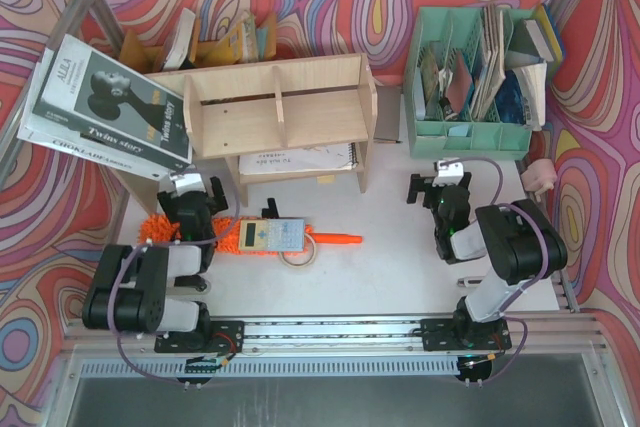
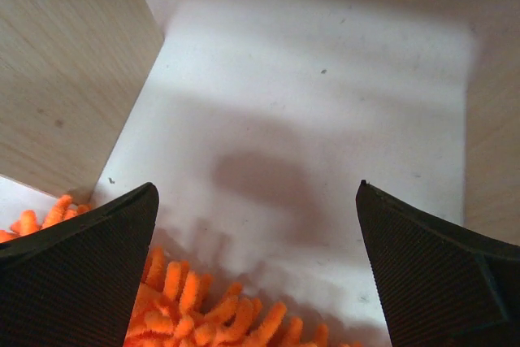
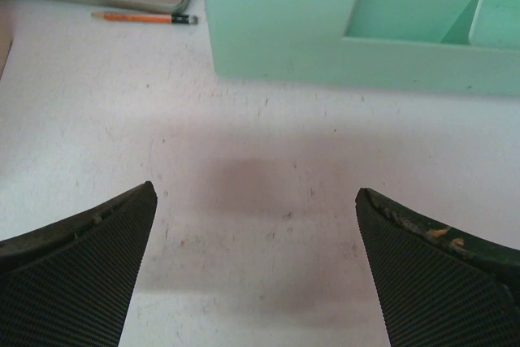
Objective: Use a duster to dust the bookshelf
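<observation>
The table is viewed from above and behind, with the arm bases along the bottom edge. The left wrist view is held close over the duster, facing a wooden panel at upper left, apparently of the bookshelf. The right wrist view is aimed low at the mint-green organiser along the top. Duster and organiser are also seen from overhead.

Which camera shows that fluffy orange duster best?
The top external view: the fluffy orange microfibre duster lies full-length on the table, though the left arm and a beige gadget cover parts. The left wrist view shows only some of its strands; the right wrist view shows none.
</observation>
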Controlling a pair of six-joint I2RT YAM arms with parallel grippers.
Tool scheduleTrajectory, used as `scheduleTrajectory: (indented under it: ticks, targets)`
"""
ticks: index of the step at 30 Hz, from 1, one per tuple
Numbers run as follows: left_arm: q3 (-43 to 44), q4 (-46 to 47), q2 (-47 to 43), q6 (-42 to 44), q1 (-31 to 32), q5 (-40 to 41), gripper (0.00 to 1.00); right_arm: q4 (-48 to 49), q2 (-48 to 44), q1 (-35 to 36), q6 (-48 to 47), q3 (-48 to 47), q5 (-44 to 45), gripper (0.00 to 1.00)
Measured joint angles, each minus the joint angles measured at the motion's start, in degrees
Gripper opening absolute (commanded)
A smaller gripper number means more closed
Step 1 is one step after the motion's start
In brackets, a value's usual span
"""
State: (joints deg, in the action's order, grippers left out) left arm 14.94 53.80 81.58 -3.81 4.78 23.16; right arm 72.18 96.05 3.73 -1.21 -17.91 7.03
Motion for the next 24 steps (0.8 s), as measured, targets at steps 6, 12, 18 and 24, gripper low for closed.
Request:
scheduleTrajectory:
  ticks: [6, 12, 18, 24]
  targets:
    - [-1.88, -1.97, -12.61, 1.64, 5.35, 4.92, 0.98, -0.72, -2.45, 0.46, -1.20, 2.29, -0.68, 0.99]
    - [-3.82, -8.28, -24.96, 1.46, 9.62, 9.86, 0.98, -3.82, -9.86, 2.80, -2.01, 2.23, 0.11, 0.99]
    - [-6.34, -11.76, -30.42, 0.76, 9.77, 12.33, 0.98, -6.58, -11.02, 3.02, -1.97, 2.23, 1.07, 0.99]
    - [-6.34, -13.90, -28.74, 0.35, 9.97, 11.61, 0.98, -7.13, -11.02, 3.02, -1.90, 2.25, 1.46, 0.99]
